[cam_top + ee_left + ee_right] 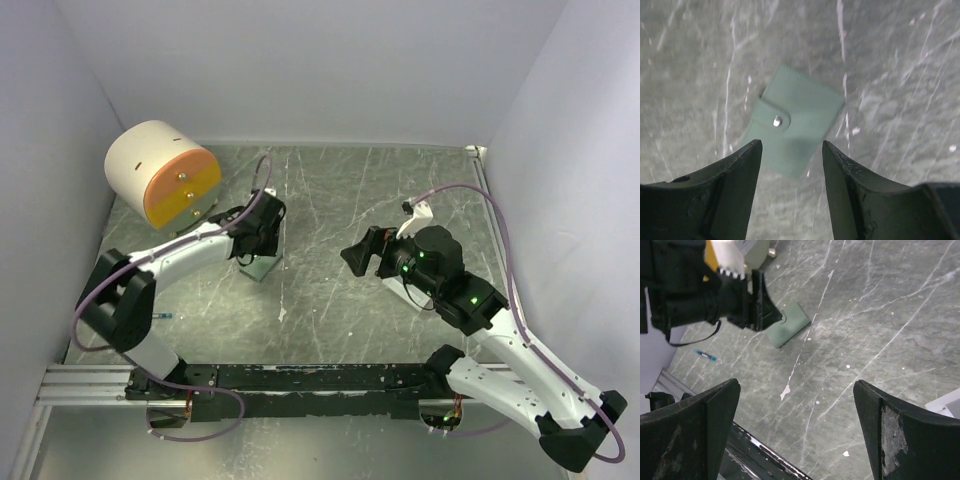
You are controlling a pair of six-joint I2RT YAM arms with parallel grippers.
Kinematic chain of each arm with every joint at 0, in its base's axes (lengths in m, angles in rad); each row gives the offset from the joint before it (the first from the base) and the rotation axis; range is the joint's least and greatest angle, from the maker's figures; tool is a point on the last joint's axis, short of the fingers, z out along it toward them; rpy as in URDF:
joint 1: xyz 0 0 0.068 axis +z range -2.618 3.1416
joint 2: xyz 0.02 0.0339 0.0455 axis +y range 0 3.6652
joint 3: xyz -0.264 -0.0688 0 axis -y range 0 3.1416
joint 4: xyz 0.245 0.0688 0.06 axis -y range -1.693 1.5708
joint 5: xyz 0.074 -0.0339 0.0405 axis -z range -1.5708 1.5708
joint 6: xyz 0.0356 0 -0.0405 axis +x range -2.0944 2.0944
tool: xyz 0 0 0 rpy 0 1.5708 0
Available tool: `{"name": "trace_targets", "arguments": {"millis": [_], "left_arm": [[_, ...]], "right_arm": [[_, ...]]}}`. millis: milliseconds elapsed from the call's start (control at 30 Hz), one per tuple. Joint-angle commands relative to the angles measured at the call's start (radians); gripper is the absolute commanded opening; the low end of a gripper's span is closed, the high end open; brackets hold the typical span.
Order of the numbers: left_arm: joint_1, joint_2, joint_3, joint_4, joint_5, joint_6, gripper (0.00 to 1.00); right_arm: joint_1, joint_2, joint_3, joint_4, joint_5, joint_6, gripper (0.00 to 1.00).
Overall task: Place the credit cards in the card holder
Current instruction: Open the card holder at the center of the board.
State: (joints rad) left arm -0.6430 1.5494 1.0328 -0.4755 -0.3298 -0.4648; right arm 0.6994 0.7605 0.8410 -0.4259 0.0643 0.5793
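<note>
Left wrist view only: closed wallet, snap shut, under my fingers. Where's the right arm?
Observer: The right gripper hovers open and empty, off to the right of the card holder and apart from it.
Operator: Anything behind the left arm?
Observer: A round cream-and-orange cabinet stands at the back left of the table.
Operator: Any cards in sight?
Observer: None that I can make out in any view. Only what looks like a corner of a white tray shows, at the edge of the right wrist view.
</note>
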Motion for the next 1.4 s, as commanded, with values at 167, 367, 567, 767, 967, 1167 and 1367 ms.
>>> {"name": "trace_targets", "arguments": {"millis": [167,367,567,767,967,1167,1367], "left_arm": [[0.05,0.179,0.111,0.02,0.036,0.103,0.66],[0.06,0.22,0.09,0.033,0.049,0.103,0.71],[0.065,0.283,0.097,0.004,0.109,0.103,0.67],[0.044,0.225,0.064,-0.008,0.246,0.09,0.59],[-0.018,0.219,0.053,-0.023,0.171,0.089,0.48],[-0.075,0.25,0.095,-0.064,0.142,0.078,0.35],[-0.11,0.261,0.122,-0.11,0.084,0.069,0.26]], "right_arm": [[-0.005,0.017,0.0,0.037,-0.048,-0.031,0.98],[-0.005,-0.003,0.001,0.024,-0.039,-0.05,0.98],[-0.005,-0.038,-0.007,0.004,-0.025,-0.055,0.98],[-0.004,-0.075,-0.017,-0.023,0.0,-0.042,0.98],[-0.006,-0.089,-0.046,-0.006,-0.01,-0.041,0.98],[-0.005,-0.07,-0.034,-0.024,-0.002,-0.049,0.98],[-0.004,-0.073,-0.041,-0.021,0.01,-0.051,0.98]]}}
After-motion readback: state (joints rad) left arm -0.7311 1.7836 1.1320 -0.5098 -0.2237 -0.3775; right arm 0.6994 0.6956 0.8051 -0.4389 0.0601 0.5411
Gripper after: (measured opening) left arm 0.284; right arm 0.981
